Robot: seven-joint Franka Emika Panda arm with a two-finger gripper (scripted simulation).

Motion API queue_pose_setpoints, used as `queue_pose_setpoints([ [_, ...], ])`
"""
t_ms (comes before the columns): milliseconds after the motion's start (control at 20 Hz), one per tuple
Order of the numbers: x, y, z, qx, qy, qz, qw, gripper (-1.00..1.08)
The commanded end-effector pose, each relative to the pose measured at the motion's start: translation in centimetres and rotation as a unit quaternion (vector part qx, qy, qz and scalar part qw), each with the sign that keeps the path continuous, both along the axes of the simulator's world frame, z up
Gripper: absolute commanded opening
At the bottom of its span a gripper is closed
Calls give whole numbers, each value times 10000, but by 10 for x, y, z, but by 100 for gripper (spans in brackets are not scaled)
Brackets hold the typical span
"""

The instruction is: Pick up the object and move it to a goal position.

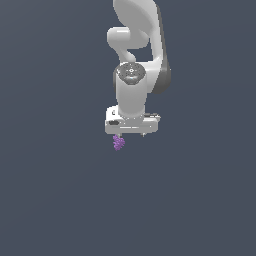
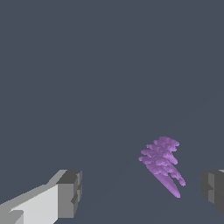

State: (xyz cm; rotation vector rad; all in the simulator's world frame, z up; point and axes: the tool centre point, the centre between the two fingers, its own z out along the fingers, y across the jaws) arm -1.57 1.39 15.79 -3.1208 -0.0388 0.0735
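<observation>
- While the grapes [image 1: 118, 143] [image 2: 162, 164] are sitting just under the gripper [image 1: 131, 134] [image 2: 142, 194], nothing's touching them.
- They're lying between the spread-wide fingers [image 2: 70, 192], closer to one, offset toward the exterior view's left.
- Arm [image 1: 134, 75] is hanging straight over them, pointing down.

Arm top: the white robot arm [image 1: 134, 60] runs off the exterior view's upper edge, so its base is out of sight.
Fingers: in the exterior view the white tool's fingertips show just below its body.
Finger cut-off: in the wrist view the grey-tipped fingers [image 2: 69, 192] are cropped by the picture's edges.
Lump: the tiny purple bumpy lump [image 1: 118, 143] has its top tucked behind the tool's lower edge in the exterior view.
Contact: whether the lump touches the dark grey surface [image 1: 60, 200] cannot be told.
</observation>
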Motion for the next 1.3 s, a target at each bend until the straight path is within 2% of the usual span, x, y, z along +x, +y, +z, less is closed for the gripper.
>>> queue_pose_setpoints([
  [0, 0, 0, 0, 0, 0, 0, 10000, 100],
  [450, 0, -29, 13, -85, -59, -151, 9998, 100],
  [850, -1, -30, 10, -86, -63, -261, 9996, 100],
  [1250, -6, -36, -4, -87, -78, -845, 9964, 100],
])
